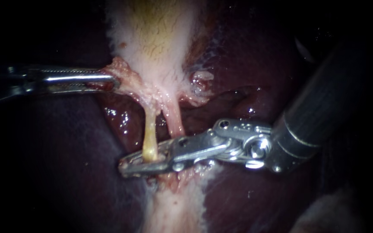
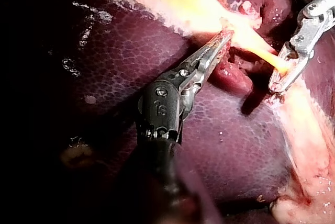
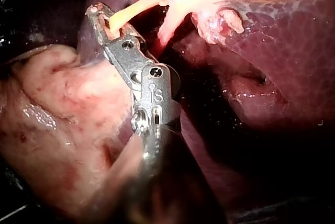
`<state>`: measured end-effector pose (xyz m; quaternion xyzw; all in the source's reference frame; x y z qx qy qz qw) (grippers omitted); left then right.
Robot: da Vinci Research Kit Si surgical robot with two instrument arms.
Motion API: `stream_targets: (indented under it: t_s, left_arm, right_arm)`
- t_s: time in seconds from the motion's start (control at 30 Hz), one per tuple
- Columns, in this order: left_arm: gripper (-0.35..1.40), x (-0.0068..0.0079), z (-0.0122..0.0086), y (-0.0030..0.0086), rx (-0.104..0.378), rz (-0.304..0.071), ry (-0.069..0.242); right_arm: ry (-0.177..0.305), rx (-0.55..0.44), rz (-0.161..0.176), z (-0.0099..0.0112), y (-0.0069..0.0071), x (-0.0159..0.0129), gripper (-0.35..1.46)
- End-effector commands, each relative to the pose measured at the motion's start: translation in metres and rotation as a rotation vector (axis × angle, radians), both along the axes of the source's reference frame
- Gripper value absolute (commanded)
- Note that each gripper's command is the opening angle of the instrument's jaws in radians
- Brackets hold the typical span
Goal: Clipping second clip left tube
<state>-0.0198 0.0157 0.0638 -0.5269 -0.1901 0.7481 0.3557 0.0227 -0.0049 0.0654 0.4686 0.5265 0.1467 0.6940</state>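
the left tube (image 1: pixel 150 129), a thin yellowish strand, runs down from the pale neck of the gallbladder (image 1: pixel 156 39) over the dark liver (image 1: pixel 247 194), with a pinker right tube (image 1: pixel 174 118) just beside it. the right instrument (image 1: pixel 139 160) reaches across from the right, and its tool straddles the lower end of the left tube. a gap shows between the jaws and the tube lies in it, not visibly pinched. i can make out no clip on the tube or in the jaws. the tool of the left instrument (image 1: pixel 111 81) is clenched on the ragged edge of the gallbladder, drawing it aside so both tubes stand taut and apart. the tube looks soft, wet and slippery, light, and easy to tear or cut through. i judge it should be taken squarely across its bare middle stretch, with the whole width inside the jaws and no neighbouring tissue or right tube caught. closing should be slow, since a sideways pull could tear it from the neck.
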Motion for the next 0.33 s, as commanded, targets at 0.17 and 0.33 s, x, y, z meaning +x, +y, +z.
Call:
stream_targets:
  t_s: [0.17,0.33]
  left_arm:
    - [-0.35,0.0000,0.0001,0.0000,0.000,0.000,0.000]
    - [-0.35,0.0000,0.0002,0.0001,0.000,0.000,0.000]
  right_arm:
    - [-0.003,0.006,-0.001,0.0002,0.0001,-0.0001,-0.35]
    - [-0.005,0.011,-0.001,0.0004,0.0003,-0.0002,-0.35]
